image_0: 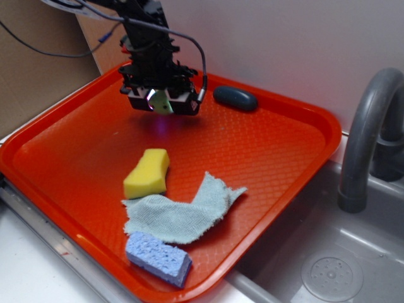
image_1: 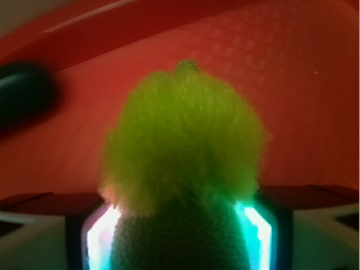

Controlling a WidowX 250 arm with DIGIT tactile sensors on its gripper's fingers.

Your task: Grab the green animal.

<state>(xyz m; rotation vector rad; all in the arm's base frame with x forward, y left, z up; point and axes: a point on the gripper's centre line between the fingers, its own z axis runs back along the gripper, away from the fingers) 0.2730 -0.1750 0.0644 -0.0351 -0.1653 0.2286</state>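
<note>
Seen from the exterior camera: a broad red tray (image_0: 297,145), filling most of the picture, lying on a pale counter (image_0: 25,271) beside a grey sink (image_0: 328,265) with a curved grey faucet (image_0: 366,126). Well off to one side of the hand, across the tray, faucet and basin. Raised above the tray's far half, clear of its surface, the black hand (image_0: 161,102), clenched around the green animal (image_0: 163,101), with only a pale yellow-green sliver of the toy showing between the fingers and a violet glow cast on the tray just beneath. Well in front of the hand, toward the tray's near edge, a crumpled grey-green cloth (image_0: 183,214). Between the hand and that cloth, touching the cloth's edge, a yellow sponge (image_0: 147,173). Farthest from the hand, at the near rim and lying against the cloth, a blue sponge (image_0: 158,259). Just beside the hand, near the tray's back rim, a dark blue-grey oval object (image_0: 235,98), lying apart from everything else.

From the wrist camera: the green animal (image_1: 183,152) close up, fuzzy crown upward, pinched at its lower body between two lit finger pads (image_1: 101,236), red tray (image_1: 304,84) behind and the dark oval object (image_1: 25,98) blurred at the edge.
</note>
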